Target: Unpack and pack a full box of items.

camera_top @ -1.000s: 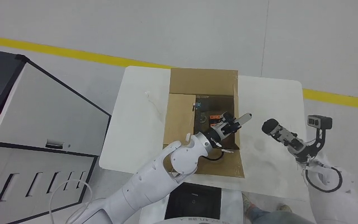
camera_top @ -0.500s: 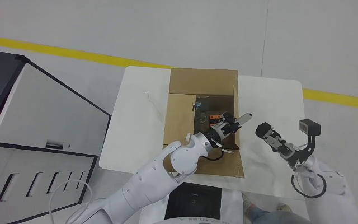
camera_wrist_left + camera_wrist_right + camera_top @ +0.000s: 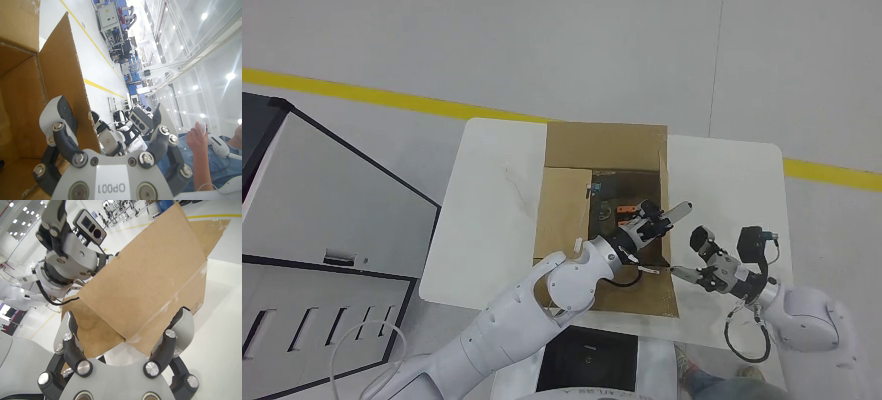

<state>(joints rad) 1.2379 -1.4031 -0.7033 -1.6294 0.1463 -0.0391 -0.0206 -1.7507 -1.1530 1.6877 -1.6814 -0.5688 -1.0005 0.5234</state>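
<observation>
open cardboard box [image 3: 607,145] at frame centre on white table [image 3: 492,220]. left gripper [image 3: 667,212] spread wide astride the right flap [image 3: 663,180]; right gripper [image 3: 680,272] spread too, just beside lower right corner.

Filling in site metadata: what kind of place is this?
Probably a big industrial robot-test hall: a yellow floor line, rows of high ceiling lights, a grey cabinet and other robots standing behind.

The left gripper [image 3: 666,213] and right gripper [image 3: 683,272] sit close together, both with fingers spread apart.
</observation>
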